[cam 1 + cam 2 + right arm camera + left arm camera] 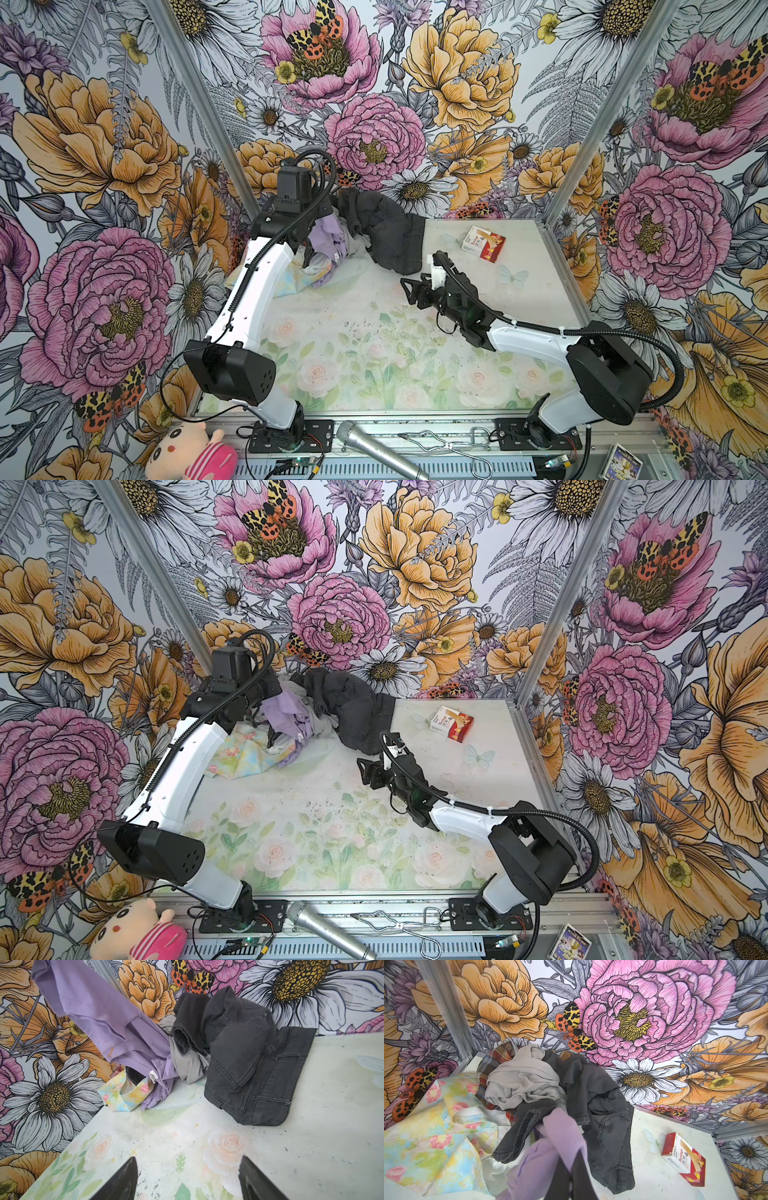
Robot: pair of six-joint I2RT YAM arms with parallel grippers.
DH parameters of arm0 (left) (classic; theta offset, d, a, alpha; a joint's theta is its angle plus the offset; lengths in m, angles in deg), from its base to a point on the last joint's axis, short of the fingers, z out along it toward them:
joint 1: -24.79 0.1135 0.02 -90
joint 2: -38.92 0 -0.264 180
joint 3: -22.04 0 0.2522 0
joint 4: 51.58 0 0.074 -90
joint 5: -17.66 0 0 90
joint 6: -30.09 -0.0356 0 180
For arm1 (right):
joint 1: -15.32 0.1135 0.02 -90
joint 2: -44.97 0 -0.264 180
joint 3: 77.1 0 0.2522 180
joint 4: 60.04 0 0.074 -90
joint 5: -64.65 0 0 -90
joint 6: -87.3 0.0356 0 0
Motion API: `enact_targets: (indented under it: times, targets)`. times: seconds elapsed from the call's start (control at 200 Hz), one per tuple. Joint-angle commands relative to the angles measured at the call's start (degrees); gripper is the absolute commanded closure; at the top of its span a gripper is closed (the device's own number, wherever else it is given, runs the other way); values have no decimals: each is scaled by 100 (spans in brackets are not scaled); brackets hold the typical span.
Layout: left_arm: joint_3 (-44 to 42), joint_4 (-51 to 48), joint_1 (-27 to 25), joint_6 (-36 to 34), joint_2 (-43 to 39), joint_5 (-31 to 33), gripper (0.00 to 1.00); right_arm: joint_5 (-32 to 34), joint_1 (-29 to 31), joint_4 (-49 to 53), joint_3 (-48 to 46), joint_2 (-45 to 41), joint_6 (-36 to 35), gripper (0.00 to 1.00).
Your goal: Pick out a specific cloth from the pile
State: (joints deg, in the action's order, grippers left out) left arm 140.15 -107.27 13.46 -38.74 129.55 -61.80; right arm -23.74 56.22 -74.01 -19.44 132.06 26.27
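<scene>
Gripping the cloth [558, 1126], left tool [572, 1174] clamped, seemingly just above the pile [525, 1080], right tool [189, 1159] agape

White arms [259, 286], black joints [232, 374], ribbed cables [540, 327]

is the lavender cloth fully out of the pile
Partly out: the left gripper holds the cloth raised, but its lower end lies against the pile.

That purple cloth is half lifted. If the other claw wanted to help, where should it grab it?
Probably the loose lower end of the purple cloth, at the hem with the white tag, coming from the table side where the right claw stands open. That end lies exposed at the edge of the pile, while the upper part is pulled taut toward the left claw.
</scene>
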Motion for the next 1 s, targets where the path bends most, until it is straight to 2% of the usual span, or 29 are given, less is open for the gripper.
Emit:
enact_targets:
  times: [0.0, 0.235, 0.415, 0.565, 0.735, 0.86, 0.996]
  targets:
    - [612, 247, -178, -177, -98, -163, 100, -134, 8, -233, 347, 118, -167, 22]
    - [1832, -27, -568, -394, 96, -182, 100, -360, 14, -417, 925, 511, -363, 22]
    - [2666, -328, -828, -537, 309, -154, 100, -645, 98, -730, 1754, 1098, -417, 19]
    - [2556, -355, -1009, -555, 238, -137, 100, -893, 334, -1295, 2387, 1701, -539, 10]
    - [2117, -351, -1160, -555, 96, -35, 100, -841, 704, -2030, 2962, 2446, -746, 2]
    - [1963, -351, -1233, -537, 8, -34, 100, -355, 856, -2427, 3512, 3100, -945, 2]
    - [1846, -351, -1332, -500, -147, -16, 100, 1101, 919, -2801, 3914, 3597, -1022, 3]
